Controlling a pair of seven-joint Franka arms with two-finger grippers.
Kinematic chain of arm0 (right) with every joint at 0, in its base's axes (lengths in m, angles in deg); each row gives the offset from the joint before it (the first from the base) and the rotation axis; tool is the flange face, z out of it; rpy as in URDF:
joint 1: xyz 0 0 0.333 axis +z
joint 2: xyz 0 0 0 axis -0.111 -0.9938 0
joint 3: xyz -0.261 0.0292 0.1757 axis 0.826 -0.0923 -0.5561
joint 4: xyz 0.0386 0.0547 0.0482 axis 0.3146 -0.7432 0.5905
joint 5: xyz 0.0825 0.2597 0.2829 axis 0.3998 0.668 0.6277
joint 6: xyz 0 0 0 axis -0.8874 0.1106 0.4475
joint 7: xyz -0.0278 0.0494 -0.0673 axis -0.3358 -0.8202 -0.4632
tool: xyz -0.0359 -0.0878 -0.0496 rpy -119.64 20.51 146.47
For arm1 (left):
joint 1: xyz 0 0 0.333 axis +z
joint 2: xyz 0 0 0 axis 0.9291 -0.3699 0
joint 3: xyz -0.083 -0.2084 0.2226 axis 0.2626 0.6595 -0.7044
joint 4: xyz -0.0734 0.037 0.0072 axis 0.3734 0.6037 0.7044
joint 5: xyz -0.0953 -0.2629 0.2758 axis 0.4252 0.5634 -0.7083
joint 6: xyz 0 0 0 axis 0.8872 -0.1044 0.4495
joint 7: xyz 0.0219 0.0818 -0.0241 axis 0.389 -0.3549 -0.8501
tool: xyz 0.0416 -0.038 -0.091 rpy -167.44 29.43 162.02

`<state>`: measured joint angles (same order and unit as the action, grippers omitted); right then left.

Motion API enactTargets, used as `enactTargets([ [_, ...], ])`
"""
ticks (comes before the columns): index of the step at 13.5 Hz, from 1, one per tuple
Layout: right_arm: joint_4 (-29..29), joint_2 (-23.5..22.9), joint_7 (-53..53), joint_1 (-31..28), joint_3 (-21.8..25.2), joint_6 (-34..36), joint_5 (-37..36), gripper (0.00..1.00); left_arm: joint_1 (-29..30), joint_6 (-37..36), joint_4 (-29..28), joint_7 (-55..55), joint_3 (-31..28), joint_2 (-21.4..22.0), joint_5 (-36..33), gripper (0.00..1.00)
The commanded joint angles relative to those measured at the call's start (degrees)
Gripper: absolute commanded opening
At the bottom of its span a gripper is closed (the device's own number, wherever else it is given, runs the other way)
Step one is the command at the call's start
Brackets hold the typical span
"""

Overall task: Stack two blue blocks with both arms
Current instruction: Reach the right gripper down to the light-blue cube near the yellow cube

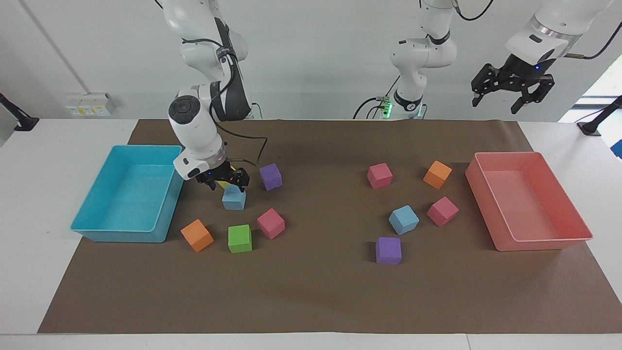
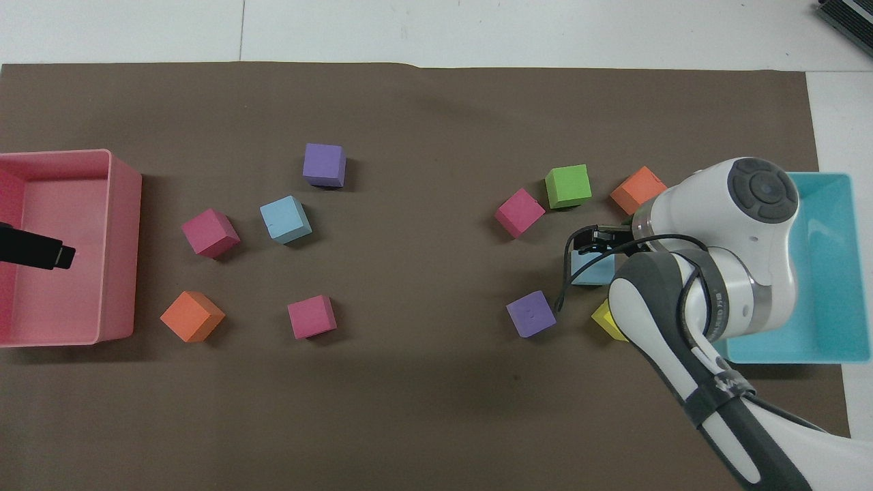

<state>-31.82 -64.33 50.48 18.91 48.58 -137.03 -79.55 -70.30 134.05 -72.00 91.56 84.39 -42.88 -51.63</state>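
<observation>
One blue block lies near the turquoise bin, partly hidden under my right hand in the overhead view. My right gripper hangs low just over this block, open and empty; it also shows in the overhead view. The second blue block lies toward the left arm's end, also seen from overhead. My left gripper waits open and empty, raised high over the pink bin, and shows in the overhead view.
A turquoise bin and a pink bin stand at the table's ends. A yellow cube, a purple cube, a green cube, a pink cube and an orange cube crowd the first blue block.
</observation>
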Motion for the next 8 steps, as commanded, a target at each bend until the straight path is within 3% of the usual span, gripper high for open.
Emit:
enactTargets([
  [1,-3.20,-0.84,0.41,-0.14,0.04,-4.92,0.92,1.00,-0.02,-0.85,-0.13,-0.09,0.01,0.56,-0.73,1.00],
  [8,-6.37,-3.83,-0.29,1.00,-0.05,-10.91,0.92,1.00,-0.02,-0.85,-0.13,-0.17,0.01,0.56,-0.73,1.00],
])
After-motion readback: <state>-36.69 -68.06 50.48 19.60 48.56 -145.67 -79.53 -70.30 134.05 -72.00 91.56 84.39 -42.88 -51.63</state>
